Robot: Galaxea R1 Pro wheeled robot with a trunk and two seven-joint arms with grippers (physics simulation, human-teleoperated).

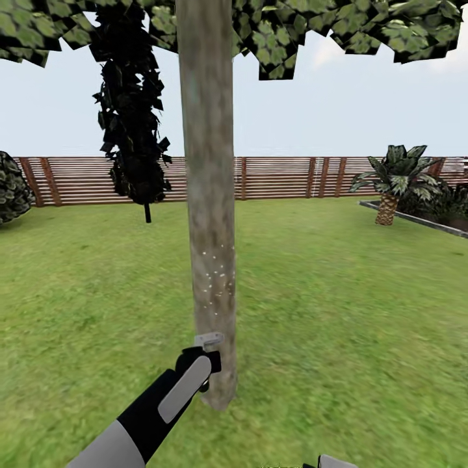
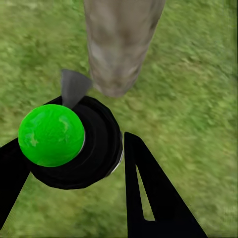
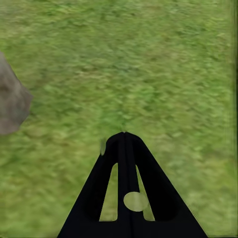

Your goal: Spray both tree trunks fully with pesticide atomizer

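Note:
A tree trunk, grey-brown and mottled, rises straight ahead of me from the grass into a leafy canopy. White specks dot its lower part. My left gripper is low beside the trunk's base, shut on the pesticide atomizer, a black bottle with a green round cap and a grey nozzle aimed at the trunk. My right gripper hangs over grass, fingers pressed together with nothing held. The trunk's base shows at the edge of the right wrist view.
A brown slatted fence rings the lawn. A narrow dark cypress-like tree stands behind left, a bush far left, a low palm by a paved edge at right. Open grass lies all around.

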